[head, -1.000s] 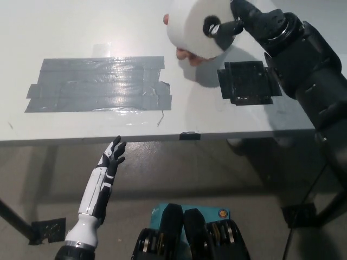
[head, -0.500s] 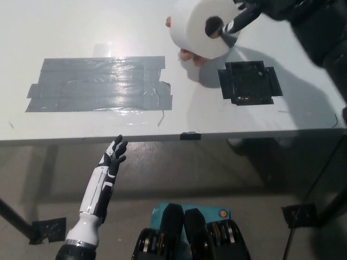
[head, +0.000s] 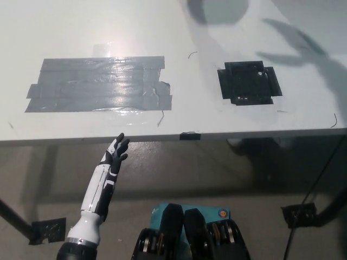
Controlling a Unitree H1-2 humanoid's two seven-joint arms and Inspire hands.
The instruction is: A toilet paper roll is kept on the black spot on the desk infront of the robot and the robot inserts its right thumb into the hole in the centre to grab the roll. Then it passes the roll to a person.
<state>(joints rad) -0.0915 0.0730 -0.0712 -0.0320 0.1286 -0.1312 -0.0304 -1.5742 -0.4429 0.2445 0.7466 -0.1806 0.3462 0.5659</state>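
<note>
White desk (head: 162, 32) fills the upper half of my view, smooth and faintly glossy, with its front edge running straight across the middle and a dull grey floor (head: 217, 173) below it. On the desk's right part I see the black spot (head: 249, 82), a flat, roughly square patch of dark tape with notched corners, and nothing stands on it. I cannot find the toilet paper roll anywhere in this view, nor my right hand; only soft shadows fall across the desk's top right corner. To the left lies a wide patch of grey tape (head: 97, 84), shiny and wrinkled, its strips overlapping with ragged ends. My left hand (head: 113, 157) rests low, below the desk's front edge and off the surface, fingers (head: 120, 142) straight, slightly spread, holding nothing. Thin dark table legs (head: 13, 219) show at the lower corners.
</note>
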